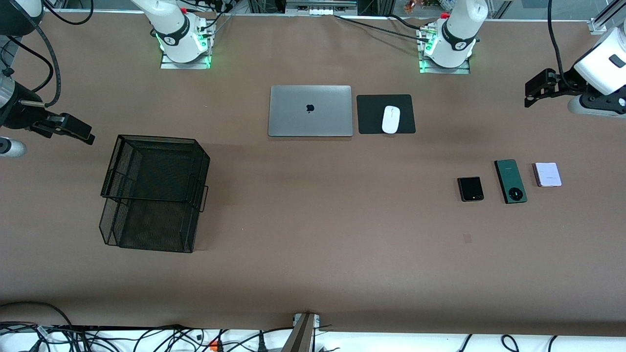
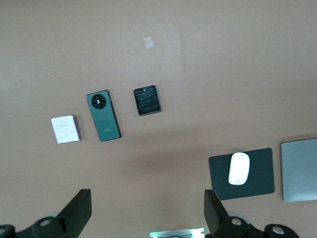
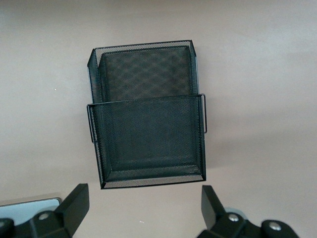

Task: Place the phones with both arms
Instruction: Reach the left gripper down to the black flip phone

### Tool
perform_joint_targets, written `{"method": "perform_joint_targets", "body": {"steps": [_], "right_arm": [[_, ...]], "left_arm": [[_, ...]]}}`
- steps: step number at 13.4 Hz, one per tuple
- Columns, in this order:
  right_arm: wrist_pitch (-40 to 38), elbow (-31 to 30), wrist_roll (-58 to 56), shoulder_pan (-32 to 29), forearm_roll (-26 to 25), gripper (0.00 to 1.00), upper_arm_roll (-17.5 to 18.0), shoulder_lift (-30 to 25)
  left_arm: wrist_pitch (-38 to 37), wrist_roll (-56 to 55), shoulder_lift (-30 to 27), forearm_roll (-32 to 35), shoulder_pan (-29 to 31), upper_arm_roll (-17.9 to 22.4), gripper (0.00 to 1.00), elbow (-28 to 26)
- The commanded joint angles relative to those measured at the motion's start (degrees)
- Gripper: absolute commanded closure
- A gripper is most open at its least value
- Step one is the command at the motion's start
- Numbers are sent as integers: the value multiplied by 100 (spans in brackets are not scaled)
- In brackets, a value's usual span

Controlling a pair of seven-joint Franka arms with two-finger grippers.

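Three phones lie in a row on the brown table toward the left arm's end: a small black one [image 1: 470, 188] [image 2: 147, 100], a long dark green one [image 1: 510, 181] [image 2: 103, 115] with a round camera ring, and a pale lilac-white one [image 1: 547, 174] [image 2: 65, 129]. My left gripper [image 1: 530, 93] [image 2: 147, 206] hangs open over bare table at that end, apart from the phones and holding nothing. At the right arm's end my right gripper [image 1: 80, 132] [image 3: 143, 203] is open and empty, over bare table beside the mesh basket.
A black two-tier wire mesh basket [image 1: 155, 193] [image 3: 148, 129] stands toward the right arm's end. A closed grey laptop [image 1: 310, 110] [image 2: 299, 170] lies mid-table near the bases, beside a white mouse [image 1: 391, 119] [image 2: 239, 168] on a black pad [image 1: 371, 115].
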Motion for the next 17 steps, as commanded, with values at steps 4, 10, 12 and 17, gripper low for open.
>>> {"method": "perform_joint_targets", "body": {"steps": [4, 10, 12, 17], "right_arm": [[-142, 183, -62, -10, -5, 0, 23, 68], [-142, 183, -54, -10, 13, 0, 23, 59], [-142, 183, -62, -10, 13, 0, 23, 68], [-142, 175, -45, -19, 22, 0, 23, 68]], "left_arm": [[75, -128, -78, -167, -45, 12, 0, -47], [14, -76, -87, -115, -19, 21, 0, -170], [75, -49, -17, -62, 8, 30, 0, -302], [942, 3, 667, 193, 157, 30, 0, -722]]}}
